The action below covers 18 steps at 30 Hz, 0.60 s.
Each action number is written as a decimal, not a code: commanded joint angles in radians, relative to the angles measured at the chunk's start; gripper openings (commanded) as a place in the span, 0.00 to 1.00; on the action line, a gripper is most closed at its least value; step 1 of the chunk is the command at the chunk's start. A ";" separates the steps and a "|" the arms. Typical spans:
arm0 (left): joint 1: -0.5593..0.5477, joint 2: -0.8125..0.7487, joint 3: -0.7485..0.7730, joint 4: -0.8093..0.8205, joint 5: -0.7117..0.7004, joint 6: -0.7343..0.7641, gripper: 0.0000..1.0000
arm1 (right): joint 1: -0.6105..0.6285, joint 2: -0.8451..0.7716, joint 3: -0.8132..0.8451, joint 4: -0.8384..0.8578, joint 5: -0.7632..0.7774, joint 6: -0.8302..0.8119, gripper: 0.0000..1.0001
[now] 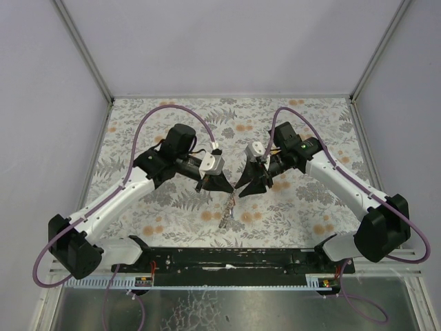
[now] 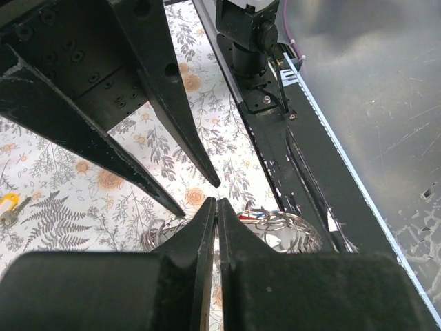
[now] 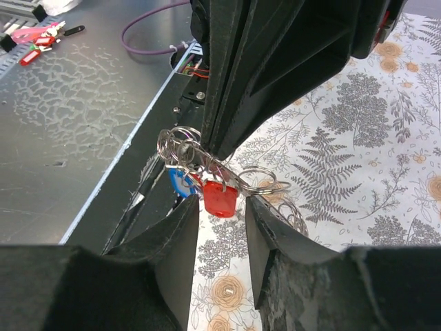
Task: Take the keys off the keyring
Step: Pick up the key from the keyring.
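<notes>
L arm reaches in from the left over the floral cloth [image 1: 172, 114]. At the far left of the L wrist view a yellow key [image 2: 8, 201] lies loose on the cloth, well apart from the bunch.

L gripper [image 1: 212, 185] is over the cloth's middle, tips pointing down and rightward. Its jaws are fully together, w/ no gap btwn the fingers in its own cam. In the R wrist view its tips are pinched into a cluster of small rings [image 3: 178, 141], and the bunch hangs off them.

Keyring [image 1: 227, 210] dangles just below and btwn the two grippers, toward the front-centre of the cloth. Its wide ridged loop shows under the L fingers, low in the L wrist view. Can't tell whether its low end touches the cloth.

Blue key [image 3: 179, 183] and red key [image 3: 220, 198] hang side by side under the small rings, blue on the left.

R gripper [image 1: 241, 191] faces the L one, tips nearly meeting it. Its jaws stand partly apart, and the red key sits in line w/ the gap, just beyond the fingertips. Nothing is clamped; can't tell if either R finger touches the bunch. R arm runs off to the right.
</notes>
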 commanded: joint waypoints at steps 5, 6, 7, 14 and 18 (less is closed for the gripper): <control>-0.011 -0.051 -0.003 0.081 -0.038 -0.013 0.00 | 0.035 -0.005 0.027 0.016 -0.060 0.047 0.34; -0.011 -0.055 -0.005 0.088 -0.041 -0.016 0.00 | 0.037 -0.003 0.026 0.024 -0.055 0.055 0.33; -0.012 -0.060 -0.008 0.101 -0.044 -0.023 0.00 | 0.038 -0.003 0.023 0.035 -0.048 0.067 0.32; -0.012 -0.074 -0.013 0.112 -0.032 -0.037 0.00 | 0.038 -0.009 0.013 0.134 0.013 0.190 0.35; -0.012 -0.076 -0.012 0.112 -0.040 -0.037 0.00 | 0.038 -0.008 0.002 0.170 -0.020 0.232 0.32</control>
